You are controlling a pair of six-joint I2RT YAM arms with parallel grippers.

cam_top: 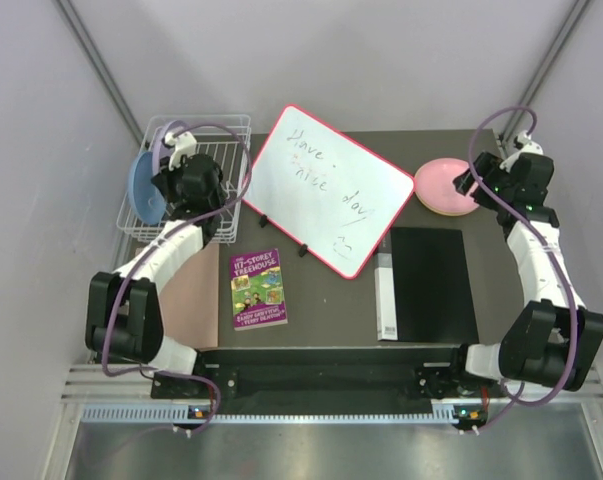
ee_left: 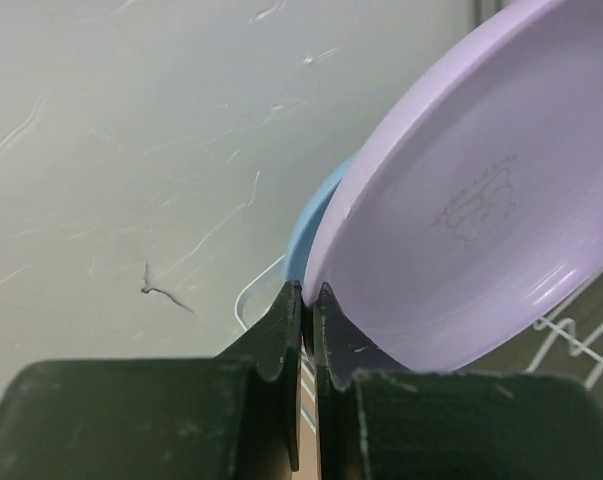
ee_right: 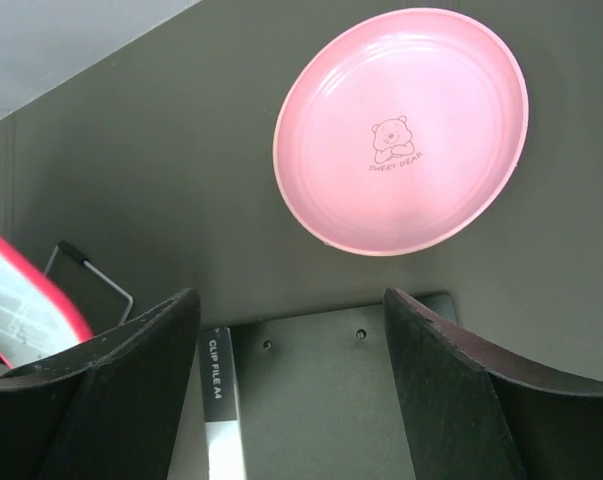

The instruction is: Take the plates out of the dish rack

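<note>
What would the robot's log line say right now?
left end effector: shut on lavender plate, at dish rack | right end effector: open, near pink plate

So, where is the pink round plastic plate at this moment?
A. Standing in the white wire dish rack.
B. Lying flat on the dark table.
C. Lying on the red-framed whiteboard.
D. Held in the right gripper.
B: the pink round plastic plate lies flat on the dark table, apart from the open right gripper, which holds nothing.
</note>
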